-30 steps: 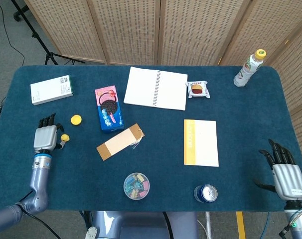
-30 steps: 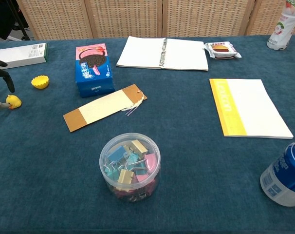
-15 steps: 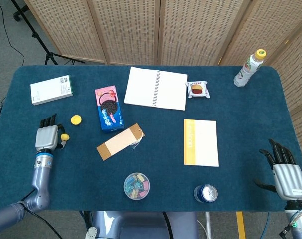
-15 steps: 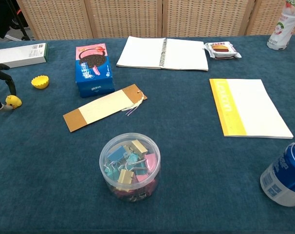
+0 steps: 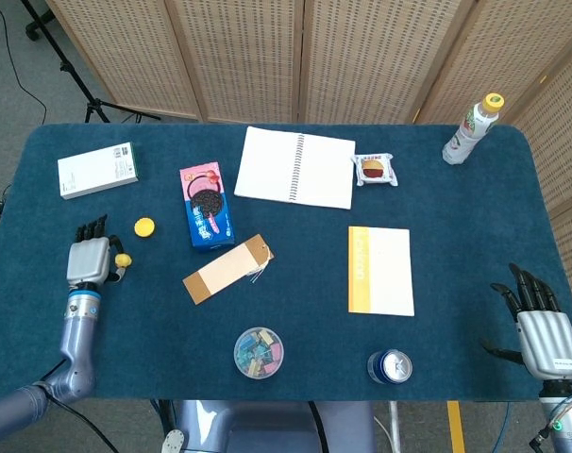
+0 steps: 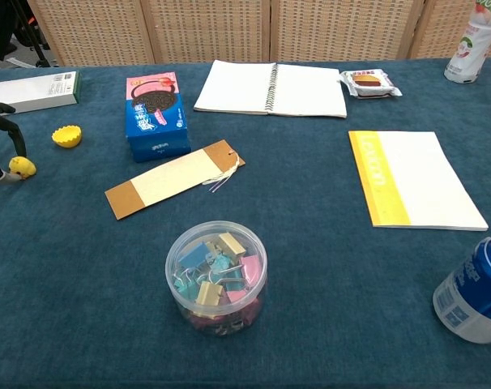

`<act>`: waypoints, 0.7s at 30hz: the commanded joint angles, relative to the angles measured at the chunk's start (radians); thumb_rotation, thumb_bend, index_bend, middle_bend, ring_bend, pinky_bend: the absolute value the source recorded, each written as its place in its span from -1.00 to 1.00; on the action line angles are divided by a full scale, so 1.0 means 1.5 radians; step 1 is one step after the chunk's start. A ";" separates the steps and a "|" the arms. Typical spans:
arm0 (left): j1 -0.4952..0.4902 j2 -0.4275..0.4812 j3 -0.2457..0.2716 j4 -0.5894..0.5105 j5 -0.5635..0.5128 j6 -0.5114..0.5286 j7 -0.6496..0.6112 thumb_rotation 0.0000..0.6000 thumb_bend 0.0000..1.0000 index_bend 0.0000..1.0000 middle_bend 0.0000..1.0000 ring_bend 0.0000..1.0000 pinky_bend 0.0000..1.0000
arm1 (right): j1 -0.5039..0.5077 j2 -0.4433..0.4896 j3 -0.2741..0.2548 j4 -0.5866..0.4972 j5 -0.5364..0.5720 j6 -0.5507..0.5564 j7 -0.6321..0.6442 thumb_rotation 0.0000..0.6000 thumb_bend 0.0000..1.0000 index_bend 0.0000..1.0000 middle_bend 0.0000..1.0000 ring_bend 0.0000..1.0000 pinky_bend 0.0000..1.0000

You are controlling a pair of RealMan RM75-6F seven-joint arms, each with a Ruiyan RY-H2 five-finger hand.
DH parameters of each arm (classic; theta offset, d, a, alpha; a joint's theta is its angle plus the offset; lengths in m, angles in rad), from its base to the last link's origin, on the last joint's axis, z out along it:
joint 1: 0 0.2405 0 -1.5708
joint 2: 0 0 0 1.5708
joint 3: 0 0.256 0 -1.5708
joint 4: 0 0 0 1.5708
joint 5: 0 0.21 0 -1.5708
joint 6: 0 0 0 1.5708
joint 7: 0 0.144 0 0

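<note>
My left hand (image 5: 86, 260) rests low over the table's left edge, fingers apart and holding a small yellow toy. The toy (image 5: 123, 260) is just right of it, by the thumb. In the chest view only a curved finger and the thumb of that hand (image 6: 2, 150) show, with the toy (image 6: 20, 167) between their tips. A yellow cap (image 5: 144, 226) lies a little further off. My right hand (image 5: 541, 326) hovers at the table's near right corner with fingers spread and empty; the blue can (image 5: 390, 366) is nearest.
On the blue cloth lie a white box (image 5: 98, 170), a cookie box (image 5: 206, 205), a brown bookmark (image 5: 227, 269), an open spiral notebook (image 5: 295, 167), a wrapped snack (image 5: 374, 170), a yellow-edged pad (image 5: 380, 270), a tub of clips (image 5: 259, 352) and a bottle (image 5: 473, 128).
The left hand has barely moved, and about as much of its finger shows in the chest view. The yellow toy has barely shifted. The right hand has not moved.
</note>
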 commanded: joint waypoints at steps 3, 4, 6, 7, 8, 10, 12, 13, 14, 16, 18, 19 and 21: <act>0.001 0.010 -0.009 -0.012 0.007 0.010 -0.009 1.00 -0.45 0.16 -1.00 -1.00 -0.93 | 0.000 -0.001 0.000 0.000 0.000 -0.001 -0.002 1.00 -1.00 -0.60 -1.00 -1.00 -0.82; 0.001 0.013 -0.011 -0.014 0.006 0.011 -0.010 1.00 -0.45 0.16 -1.00 -1.00 -0.93 | 0.001 -0.001 0.000 0.000 0.000 -0.001 -0.003 1.00 -1.00 -0.60 -1.00 -1.00 -0.82; -0.001 0.018 -0.015 -0.016 0.005 0.012 -0.010 1.00 -0.45 0.16 -1.00 -1.00 -0.93 | 0.001 -0.001 -0.001 0.000 0.000 -0.001 -0.003 1.00 -1.00 -0.60 -1.00 -1.00 -0.82; -0.002 0.020 -0.018 -0.016 0.004 0.012 -0.009 1.00 -0.45 0.16 -1.00 -1.00 -0.93 | 0.000 -0.001 -0.001 0.000 0.000 -0.001 -0.003 1.00 -1.00 -0.60 -1.00 -1.00 -0.82; -0.003 0.022 -0.021 -0.016 0.002 0.012 -0.008 1.00 -0.45 0.16 -1.00 -1.00 -0.93 | 0.000 -0.001 -0.001 0.000 0.000 -0.001 -0.003 1.00 -1.00 -0.60 -1.00 -1.00 -0.82; -0.007 0.026 -0.028 -0.016 -0.002 0.011 -0.007 1.00 -0.45 0.16 -1.00 -1.00 -0.93 | 0.000 -0.001 0.000 0.000 0.001 -0.001 -0.002 1.00 -1.00 -0.60 -1.00 -1.00 -0.82; -0.012 0.029 -0.035 -0.015 -0.005 0.009 -0.007 1.00 -0.45 0.16 -1.00 -1.00 -0.93 | 0.001 -0.001 0.000 0.001 0.002 -0.003 -0.002 1.00 -1.00 -0.60 -1.00 -1.00 -0.82; -0.016 0.029 -0.039 -0.013 -0.007 0.007 -0.007 1.00 -0.45 0.16 -1.00 -1.00 -0.93 | 0.001 -0.001 0.000 0.002 0.003 -0.005 -0.002 1.00 -1.00 -0.60 -1.00 -1.00 -0.82; -0.021 0.030 -0.044 -0.010 -0.009 0.006 -0.006 1.00 -0.45 0.16 -1.00 -1.00 -0.93 | 0.002 -0.002 0.000 0.002 0.005 -0.006 -0.001 1.00 -1.00 -0.60 -1.00 -1.00 -0.82; -0.031 0.030 -0.053 -0.001 -0.018 -0.002 -0.002 1.00 -0.45 0.16 -1.00 -1.00 -0.93 | 0.003 -0.002 0.001 0.004 0.008 -0.009 -0.001 1.00 -1.00 -0.60 -1.00 -1.00 -0.82; -0.042 0.027 -0.061 0.010 -0.026 -0.012 0.002 1.00 -0.45 0.16 -1.00 -1.00 -0.93 | 0.004 -0.003 0.002 0.005 0.012 -0.014 0.000 1.00 -1.00 -0.60 -1.00 -1.00 -0.82; -0.049 0.025 -0.064 0.019 -0.031 -0.017 0.004 1.00 -0.45 0.16 -1.00 -1.00 -0.93 | 0.006 -0.003 0.003 0.007 0.015 -0.017 0.000 1.00 -1.00 -0.60 -1.00 -1.00 -0.82; -0.058 0.019 -0.068 0.033 -0.036 -0.026 0.005 1.00 -0.45 0.16 -1.00 -1.00 -0.93 | 0.008 -0.004 0.005 0.009 0.020 -0.022 0.001 1.00 -1.00 -0.60 -1.00 -1.00 -0.82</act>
